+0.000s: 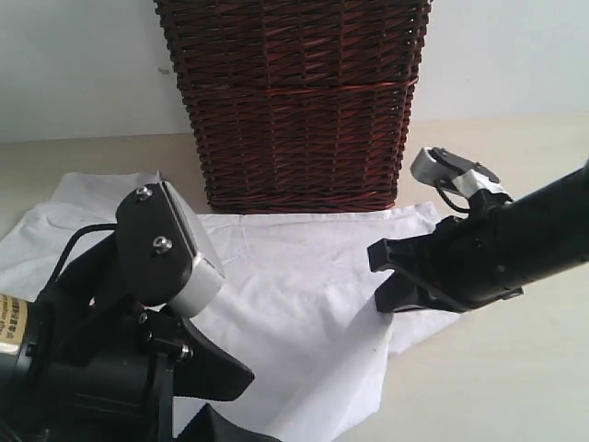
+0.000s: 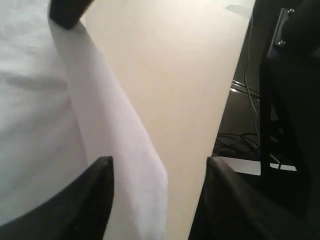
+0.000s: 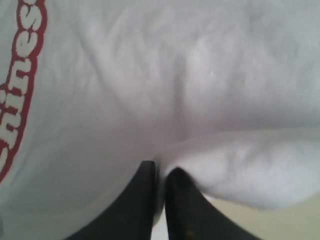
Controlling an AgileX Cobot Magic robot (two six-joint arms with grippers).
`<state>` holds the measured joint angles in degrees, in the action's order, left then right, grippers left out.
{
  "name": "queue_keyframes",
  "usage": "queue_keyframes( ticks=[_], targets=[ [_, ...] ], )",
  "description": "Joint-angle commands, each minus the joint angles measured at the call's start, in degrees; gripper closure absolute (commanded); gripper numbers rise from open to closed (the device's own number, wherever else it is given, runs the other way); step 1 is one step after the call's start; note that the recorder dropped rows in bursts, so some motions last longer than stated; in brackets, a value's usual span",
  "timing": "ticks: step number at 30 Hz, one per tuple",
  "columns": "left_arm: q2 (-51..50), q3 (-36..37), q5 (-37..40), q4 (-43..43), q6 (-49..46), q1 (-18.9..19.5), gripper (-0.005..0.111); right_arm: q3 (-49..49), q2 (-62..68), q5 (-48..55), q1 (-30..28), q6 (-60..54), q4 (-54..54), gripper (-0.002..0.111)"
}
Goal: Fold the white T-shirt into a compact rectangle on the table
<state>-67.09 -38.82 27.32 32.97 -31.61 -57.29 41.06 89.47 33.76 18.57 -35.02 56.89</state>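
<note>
Backdrop is a plain off-white painted wall (image 1: pixel 74 55), nothing on it. A tall dark brown woven wicker basket (image 1: pixel 294 101) stands at the back of the broad pale beige tabletop (image 1: pixel 497 368), close to that wall. Light is soft and even, with no hard shadows. Past the table edge, the wrist camera catches a dim dark floor (image 2: pixel 235 120) with loose black cables (image 2: pixel 234 142) on it.

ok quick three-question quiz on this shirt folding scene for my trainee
1. True or false: the right tool is closed on the white cotton T-shirt with red-outlined letters.
2. What stands behind the shirt? A) dark brown wicker basket B) blue plastic bucket C) cardboard box
3. Fill in: the left tool has its jaws ___ over the shirt's edge and the pale beige tabletop.
Key: 1 true; 2 A; 3 open.
</note>
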Motion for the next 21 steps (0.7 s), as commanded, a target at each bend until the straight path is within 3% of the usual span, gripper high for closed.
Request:
queue_keyframes(
  ticks=[1, 7, 11, 18, 21],
  targets=[
    [0.69, 0.2, 0.8, 0.09, 0.56, 0.18, 0.053, 5.11, 7.96, -1.18, 0.06, -0.87, 0.17, 0.084],
    [0.69, 0.2, 0.8, -0.8, 0.69, 0.18, 0.053, 9.33, 13.41, 2.74, 0.06, -5.63, -0.29, 0.061],
    [0.69, 0.2, 0.8, -0.91, 0.69, 0.18, 0.053, 9.85, 11.18, 5.89, 0.06, -6.16, -5.31, 0.061],
    [0.69, 1.95, -1.08, -1.01, 0.69, 0.18, 0.053, 6.76, 4.71, 12.14, 0.06, 14.74, -29.27, 0.061],
    [0.69, 2.13, -1.56, -1.01, 0.71, 0.18, 0.053, 1.37, 4.3, 8.04, 0.06, 17.13, -29.51, 0.061]
  ],
)
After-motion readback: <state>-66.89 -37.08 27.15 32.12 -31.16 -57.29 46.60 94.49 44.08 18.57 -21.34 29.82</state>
